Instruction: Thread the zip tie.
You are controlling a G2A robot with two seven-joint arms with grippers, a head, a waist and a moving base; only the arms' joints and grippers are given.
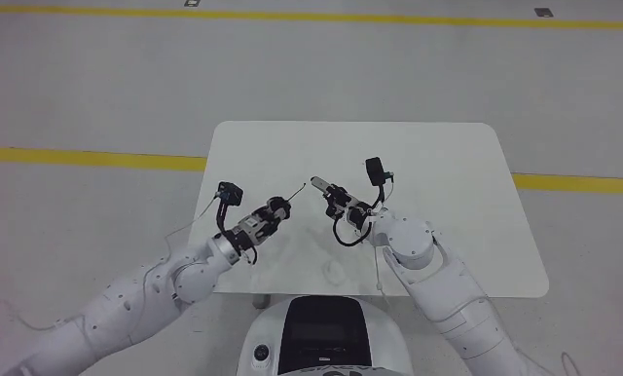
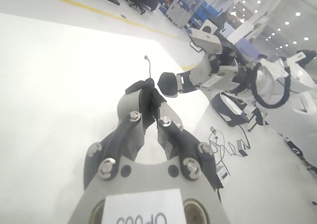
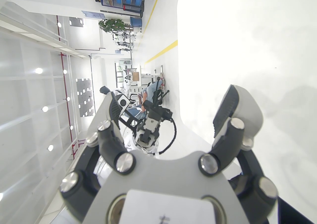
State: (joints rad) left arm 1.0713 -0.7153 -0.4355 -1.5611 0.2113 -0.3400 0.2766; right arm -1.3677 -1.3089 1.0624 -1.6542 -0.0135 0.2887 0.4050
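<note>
zip tie [image 2: 149, 69] — in left gripper [image 2: 148, 89], above table [image 1: 438, 181]

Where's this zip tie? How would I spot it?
Start at the white table, then the left gripper over it. The zip tie is the thin dark strand pinched in its tips, near the open right gripper. Unlike the bulky grippers, it is wire-thin with a tiny square head.

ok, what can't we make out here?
- Left wrist view: the zip tie's lower length, hidden inside the shut left gripper.
- Left wrist view: its far end, too small to tell head from tail.
- Top view: whether the tie touches the open right gripper; the tie is too thin to judge.
</note>
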